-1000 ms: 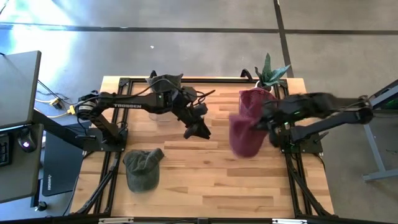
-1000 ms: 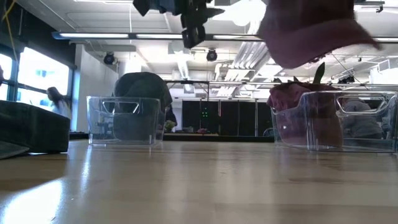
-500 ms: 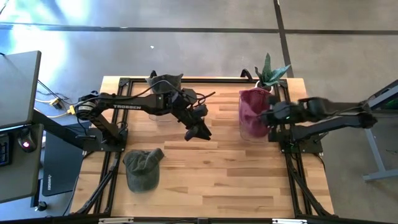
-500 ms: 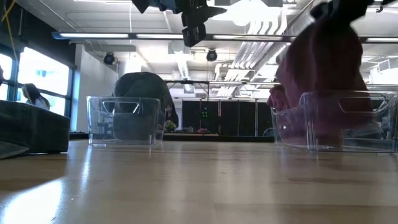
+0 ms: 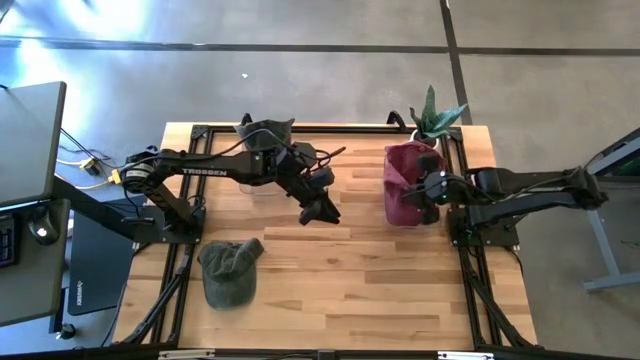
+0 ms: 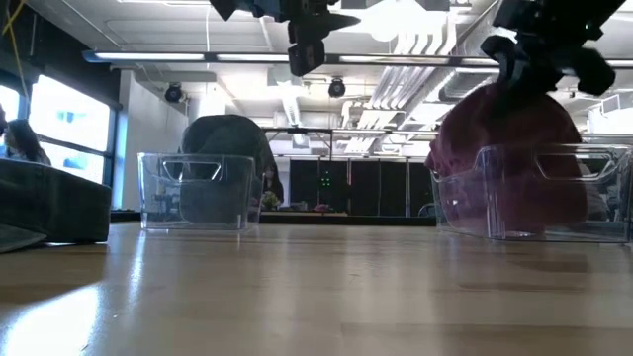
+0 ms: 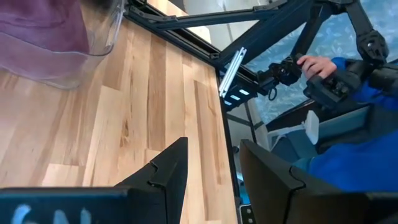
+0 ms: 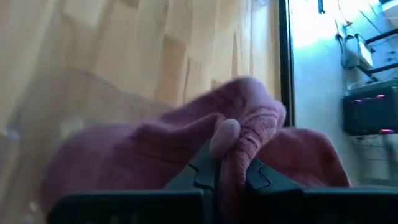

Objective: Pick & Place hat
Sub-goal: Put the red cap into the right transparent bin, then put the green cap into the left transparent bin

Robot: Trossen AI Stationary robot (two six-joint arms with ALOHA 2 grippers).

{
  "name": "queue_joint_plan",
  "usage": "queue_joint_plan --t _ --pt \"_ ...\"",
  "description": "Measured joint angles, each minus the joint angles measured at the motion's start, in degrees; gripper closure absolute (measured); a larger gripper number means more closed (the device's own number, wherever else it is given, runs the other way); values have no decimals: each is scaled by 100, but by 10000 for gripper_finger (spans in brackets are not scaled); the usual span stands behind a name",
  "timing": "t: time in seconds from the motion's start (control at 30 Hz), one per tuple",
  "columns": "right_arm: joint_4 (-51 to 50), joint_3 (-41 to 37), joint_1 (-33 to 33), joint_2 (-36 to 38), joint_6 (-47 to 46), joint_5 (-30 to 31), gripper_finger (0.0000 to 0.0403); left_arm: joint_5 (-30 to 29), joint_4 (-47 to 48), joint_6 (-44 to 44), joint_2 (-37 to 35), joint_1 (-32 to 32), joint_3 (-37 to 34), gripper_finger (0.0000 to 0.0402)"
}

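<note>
A maroon hat (image 5: 403, 188) sits in the clear bin (image 6: 593, 198) on the table's right side, on top of more maroon cloth. My right gripper (image 5: 427, 190) is above that bin, shut on the hat (image 8: 186, 143). An olive green hat (image 5: 228, 270) lies flat on the table near the left front. Another dark green hat (image 6: 223, 158) sits in the clear left bin (image 6: 158, 198) at the far side. My left gripper (image 5: 318, 209) hangs open over the table's middle (image 7: 211, 168), high above the wood. My right gripper pinches a raised fold of the maroon hat's cloth (image 8: 233, 134) between its two fingers (image 8: 200, 169). It comes from above, pointing down into the bin (image 6: 542, 59). The hat bulges below the fingers, its lower part inside the bin.
A potted plant (image 5: 434, 118) stands at the far right corner behind the right bin. Black frame rails (image 5: 470, 270) run along both table sides. Bare wood (image 5: 350, 280) lies between the bins and the near edge. A person's hand (image 7: 314, 65) and blue sleeve show beyond the table.
My right gripper, staying shut on the maroon hat, has carried it from above the table's right middle toward the far right and down. The hat hung clear before; now it sits in the right bin. My left arm has kept still.
</note>
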State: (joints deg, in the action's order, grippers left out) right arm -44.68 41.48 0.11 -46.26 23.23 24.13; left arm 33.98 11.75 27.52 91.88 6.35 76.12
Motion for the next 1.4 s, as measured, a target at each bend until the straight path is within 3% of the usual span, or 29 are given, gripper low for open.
queue_joint_plan --t 0.2,0.37,0.53,0.67,0.9,0.97,1.1,1.23,1.4 --pt "-3 -73 -217 2 755 1089 355 -42 9 233 0 0 0 261" --pt "-5 -73 -405 15 927 1146 290 -103 11 298 2 0 0 261" --pt "-46 -49 -550 17 711 1344 216 -204 41 306 4 0 0 261" --pt "-180 531 -484 15 -173 1877 180 -311 163 412 3 -2 0 261" --pt "-259 1752 -618 17 -1903 403 197 -1103 1212 335 -483 -2 -7 261" --pt "-308 1808 -671 16 -2377 -23 208 -1270 1448 206 -635 -30 85 261" --pt "5 1457 -685 15 -3271 -725 232 -1949 2974 -278 -1005 -242 630 261" --pt "1289 664 -683 -21 -4197 -1450 253 -2321 4858 -495 -1209 -627 1330 261" --pt "4196 -417 -576 -257 -4879 -2378 266 -2077 6298 -37 -1265 -1261 1604 261"
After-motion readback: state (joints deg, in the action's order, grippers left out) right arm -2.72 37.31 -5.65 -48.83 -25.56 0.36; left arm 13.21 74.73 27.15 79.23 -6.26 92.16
